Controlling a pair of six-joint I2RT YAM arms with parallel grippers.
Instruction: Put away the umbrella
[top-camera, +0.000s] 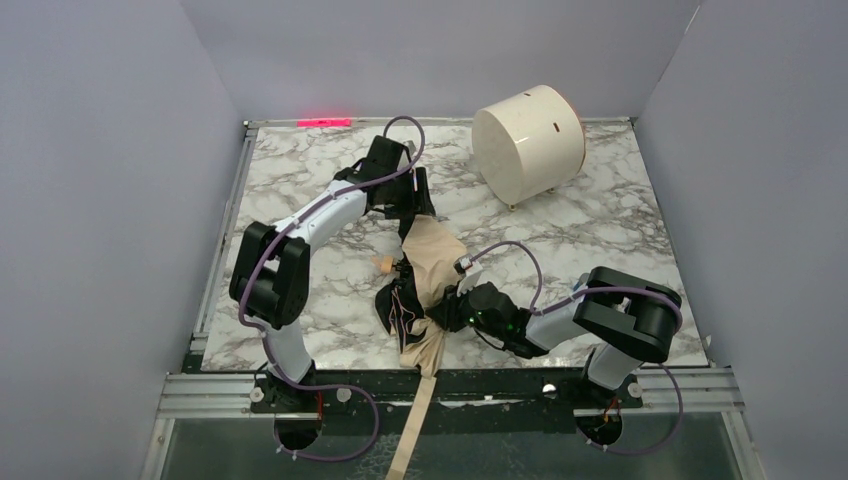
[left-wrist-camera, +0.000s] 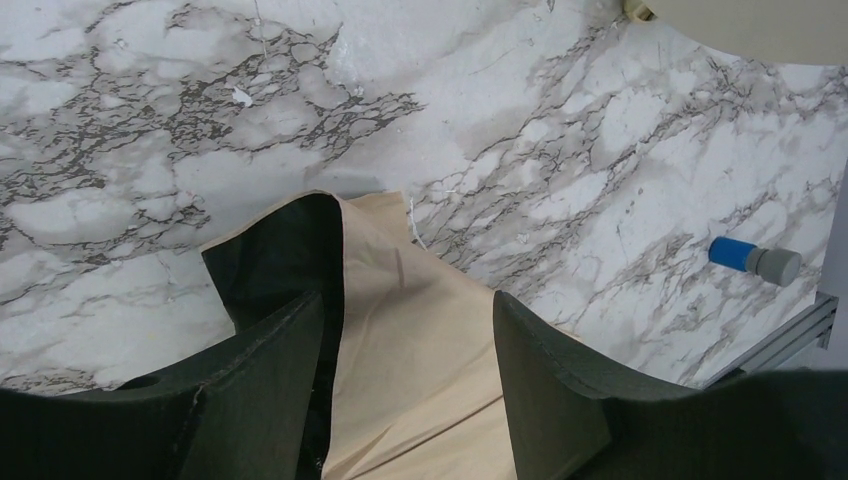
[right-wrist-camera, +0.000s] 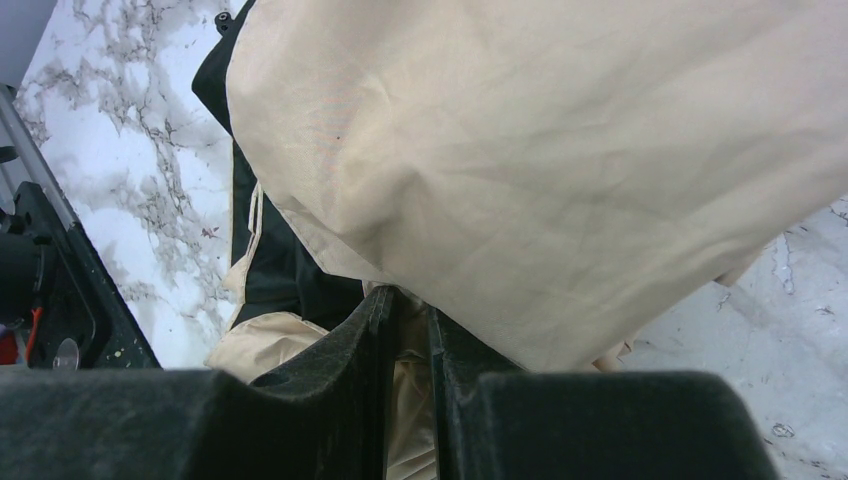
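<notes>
Beige-and-black umbrella (top-camera: 432, 262), white drum (top-camera: 528, 140), grey-veined marble table (top-camera: 620, 230).

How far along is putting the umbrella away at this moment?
Early. Done: the umbrella is collapsed into a crumpled bundle between the arms. In hand: the right pincer is shut on its cloth at the near end; the left pincer is open, straddling the far end. Left: gathering the bundle, whose strap dangles off the near edge, and stowing it; it lies apart from the drum.

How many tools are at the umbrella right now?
2. The left tool is open, straddling the far end of the umbrella; the right tool is shut on fabric at its near end. Neither is hidden.
</notes>
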